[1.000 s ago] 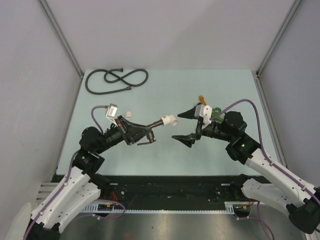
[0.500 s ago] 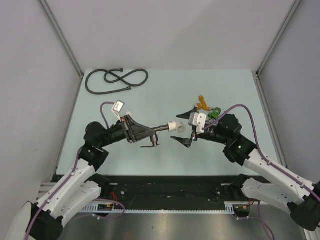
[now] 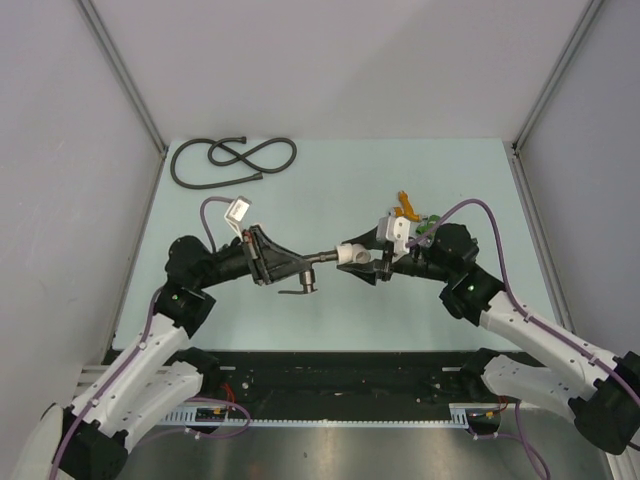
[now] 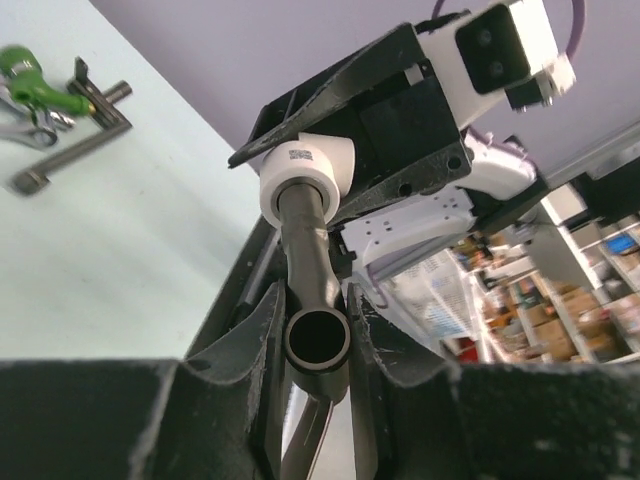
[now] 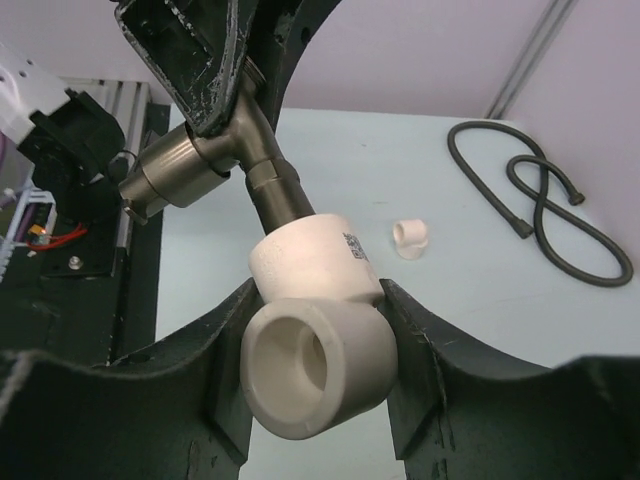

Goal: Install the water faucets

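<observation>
My left gripper point(image 3: 283, 262) point(image 4: 316, 335) is shut on a dark grey-brown water faucet point(image 3: 312, 260) point(image 4: 303, 235) point(image 5: 222, 150), held above the table with its lever handle hanging below. A white elbow fitting point(image 3: 351, 253) point(image 4: 306, 172) point(image 5: 318, 325) sits on the end of the faucet's pipe. My right gripper point(image 3: 362, 262) point(image 5: 315, 375) is shut on that fitting, one finger touching each side. A second dark faucet with a long thin pipe point(image 4: 72, 138) lies on the table beside a green-handled part point(image 4: 30, 72) point(image 3: 431, 224).
A coiled black hose point(image 3: 232, 158) point(image 5: 540, 200) lies at the back left of the pale green table point(image 3: 470, 180). A loose white fitting point(image 5: 409, 238) rests on the table. A small orange piece point(image 3: 405, 205) lies by the green part.
My right gripper has moved left to the white fitting and closed on it. The left gripper has carried the faucet slightly right and stayed shut on it.
</observation>
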You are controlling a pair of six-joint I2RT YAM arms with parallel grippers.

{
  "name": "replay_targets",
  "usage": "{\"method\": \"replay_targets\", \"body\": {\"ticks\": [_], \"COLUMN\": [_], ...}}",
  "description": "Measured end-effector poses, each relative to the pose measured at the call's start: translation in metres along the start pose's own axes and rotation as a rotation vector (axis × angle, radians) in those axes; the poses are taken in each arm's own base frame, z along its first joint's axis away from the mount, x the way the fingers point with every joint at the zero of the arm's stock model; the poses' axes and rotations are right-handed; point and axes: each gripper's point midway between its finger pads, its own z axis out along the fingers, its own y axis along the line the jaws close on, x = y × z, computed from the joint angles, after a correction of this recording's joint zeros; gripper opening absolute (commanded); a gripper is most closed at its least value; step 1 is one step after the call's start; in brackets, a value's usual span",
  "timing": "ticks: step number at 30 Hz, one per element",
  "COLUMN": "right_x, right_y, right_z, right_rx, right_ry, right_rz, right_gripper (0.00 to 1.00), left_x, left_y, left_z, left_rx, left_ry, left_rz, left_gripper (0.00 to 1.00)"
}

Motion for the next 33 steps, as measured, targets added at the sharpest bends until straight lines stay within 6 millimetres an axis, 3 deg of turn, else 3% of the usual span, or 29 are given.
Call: {"method": "replay_targets", "body": {"ticks": [6,13,18,23,29,32,33], "right_x": [-0.013,-0.027,-0.027,-0.019,-0.012,-0.011,-0.011], "right_y": [0.005,0.031,0.046,0.057,0.059,0.058,0.058], "right_z": [0.008,0.020,0.027,0.033,0.035,0.035,0.035], "right_rx": [-0.050,-0.194,-0.294,-0.383,-0.439,-0.450,-0.451], "right_ry": [-0.072,-0.129,-0.107,-0.057,-0.021,-0.008,-0.006], "right_rz": [0.131,0.327,0.492,0.671,0.827,0.881,0.894], "right_gripper": [0.00,0.00,0.00,0.00,0.00,0.14,0.28], "left_x": [-0.008,0.001,0.009,0.020,0.025,0.028,0.028], "left_y": [-0.017,-0.045,-0.051,-0.044,-0.037,-0.034,-0.034], "left_z": [-0.010,-0.035,-0.048,-0.056,-0.058,-0.059,-0.059], "left_rx": [0.007,0.105,0.158,0.186,0.190,0.189,0.188], "left_ry": [0.006,-0.014,-0.010,0.030,0.055,0.054,0.050], "left_rz": [0.366,0.923,1.246,1.455,1.522,1.539,1.544], "left_gripper": [0.01,0.00,0.01,0.01,0.01,0.00,0.00]}}
